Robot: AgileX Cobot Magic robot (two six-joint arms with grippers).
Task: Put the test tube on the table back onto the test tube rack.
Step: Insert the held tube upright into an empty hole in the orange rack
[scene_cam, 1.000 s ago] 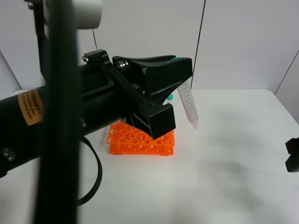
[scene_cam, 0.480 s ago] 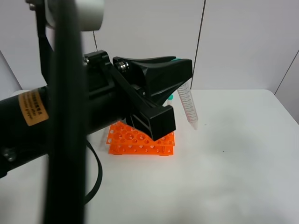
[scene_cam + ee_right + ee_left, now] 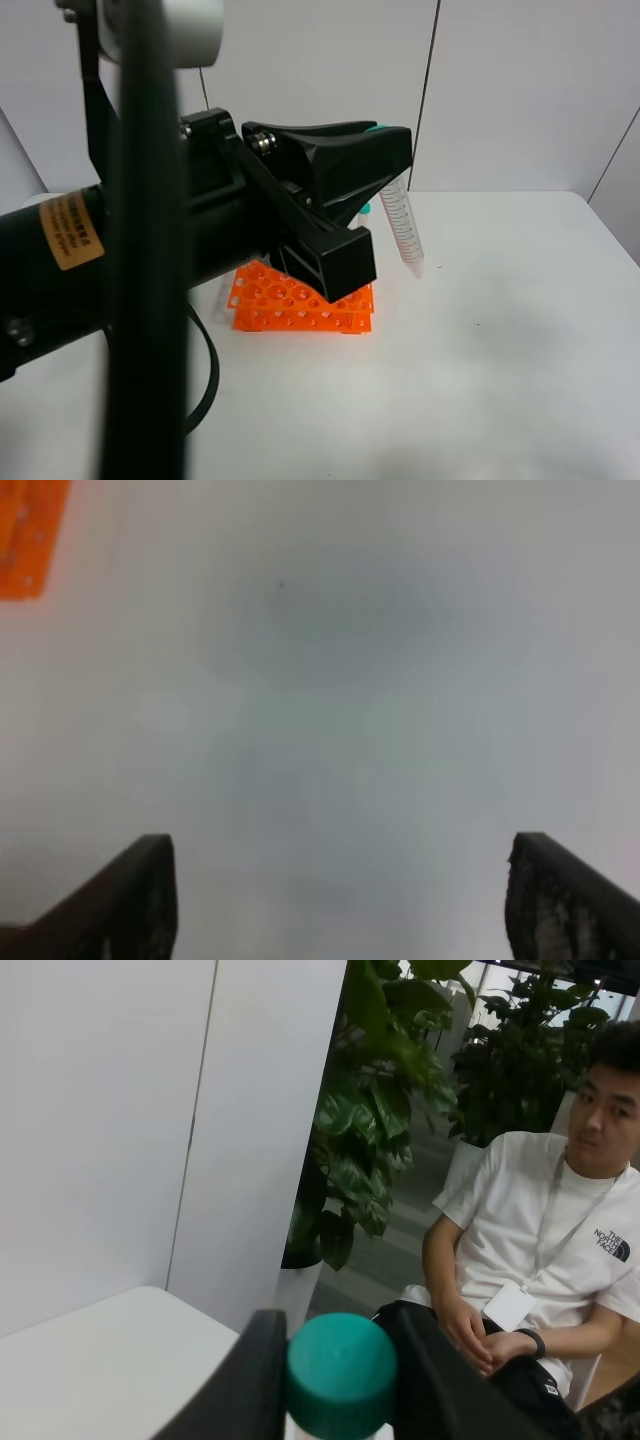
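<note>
We see the left gripper's (image 3: 340, 1392) jaws clamped on the test tube (image 3: 404, 228), its tip seemingly above the tabletop (image 3: 500, 340) beside the rack (image 3: 300, 305). The right gripper's (image 3: 340, 905) jaws stand apart.

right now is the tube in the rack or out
Out: the left gripper holds the tube by its cap, tip hanging clear of the rack.

test tube rack (image 3: 292, 300) partly hidden behind left arm (image 3: 200, 240), right wrist view blurred
</note>
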